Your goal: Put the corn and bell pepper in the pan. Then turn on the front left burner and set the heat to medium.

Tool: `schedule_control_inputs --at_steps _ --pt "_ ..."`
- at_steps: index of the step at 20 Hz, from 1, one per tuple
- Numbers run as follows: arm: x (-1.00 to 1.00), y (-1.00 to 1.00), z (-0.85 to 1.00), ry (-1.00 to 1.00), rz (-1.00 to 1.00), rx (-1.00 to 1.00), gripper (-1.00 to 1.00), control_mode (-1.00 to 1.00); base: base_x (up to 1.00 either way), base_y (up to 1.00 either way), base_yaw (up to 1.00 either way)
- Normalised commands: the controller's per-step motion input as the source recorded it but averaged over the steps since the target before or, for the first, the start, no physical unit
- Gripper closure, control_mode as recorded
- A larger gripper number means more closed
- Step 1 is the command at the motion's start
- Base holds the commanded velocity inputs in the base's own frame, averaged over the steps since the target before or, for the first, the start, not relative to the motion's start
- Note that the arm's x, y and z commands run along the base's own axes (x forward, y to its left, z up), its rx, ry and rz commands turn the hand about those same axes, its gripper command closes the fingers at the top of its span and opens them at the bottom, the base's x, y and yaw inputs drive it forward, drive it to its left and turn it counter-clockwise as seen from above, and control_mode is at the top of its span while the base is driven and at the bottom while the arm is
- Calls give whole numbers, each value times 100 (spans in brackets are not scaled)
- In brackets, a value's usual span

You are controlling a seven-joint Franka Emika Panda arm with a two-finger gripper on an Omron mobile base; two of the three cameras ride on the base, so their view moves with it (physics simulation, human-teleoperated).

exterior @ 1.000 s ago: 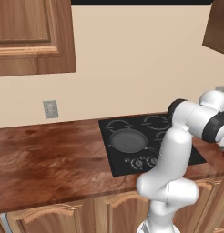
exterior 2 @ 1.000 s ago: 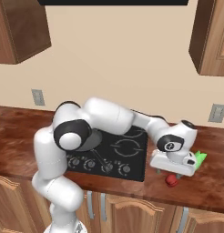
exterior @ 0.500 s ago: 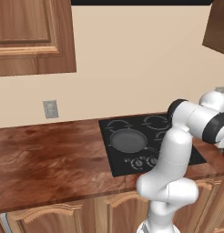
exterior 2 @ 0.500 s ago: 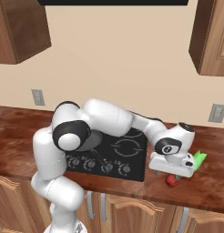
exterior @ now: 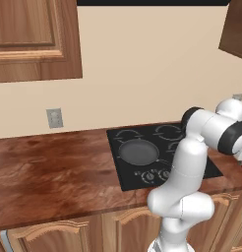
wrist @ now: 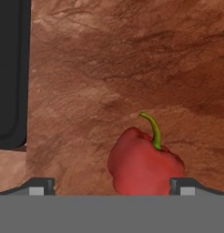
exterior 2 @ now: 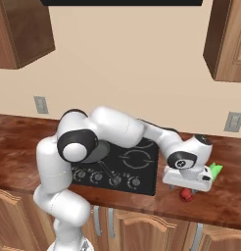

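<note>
Arm reaches out to the right over the brown tabletop [exterior 2: 24, 142], hand [exterior 2: 187, 179] hanging low just right of the black stovetop [exterior 2: 142, 169]. In the hand view the two finger tips [wrist: 35, 187] sit wide apart at the bottom corners, nothing gripped between them. Bell pepper [wrist: 143, 164] lies on the tabletop, red with a curved green stem, off toward the right fingertip, bare wood all around it. From the right base view the bell pepper [exterior 2: 186, 195] peeks out just below the hand, near the tabletop's front edge. Corn [exterior 2: 215, 169] is a small green lump just right of the hand, partly hidden behind it, further back from the edge. Pan [exterior: 138, 151] sits on the front left burner, handle pointing toward the knobs [exterior: 151, 175] along the stove's front edge. Stovetop's rounded corner shows at the left of the hand view, well apart from the pepper. Open tabletop stretches left of the stove. Wall outlet [exterior: 54, 118] behind, cabinets [exterior: 37, 39] overhead.
</note>
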Motion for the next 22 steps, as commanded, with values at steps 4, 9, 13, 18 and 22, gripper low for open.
schedule_control_inputs --at_steps 4,9,13,18,22 --pt "1 0 0 -1 0 0 -100 -100 0 0 0" --pt "13 0 -17 -8 0 -4 -100 -100 0 0 0" --pt "6 0 -3 -12 0 -8 -100 -100 0 0 0" --pt "-8 -2 -2 -8 0 -2 -100 -100 0 0 0" --pt "-26 0 0 -1 0 0 -100 -100 0 0 0"
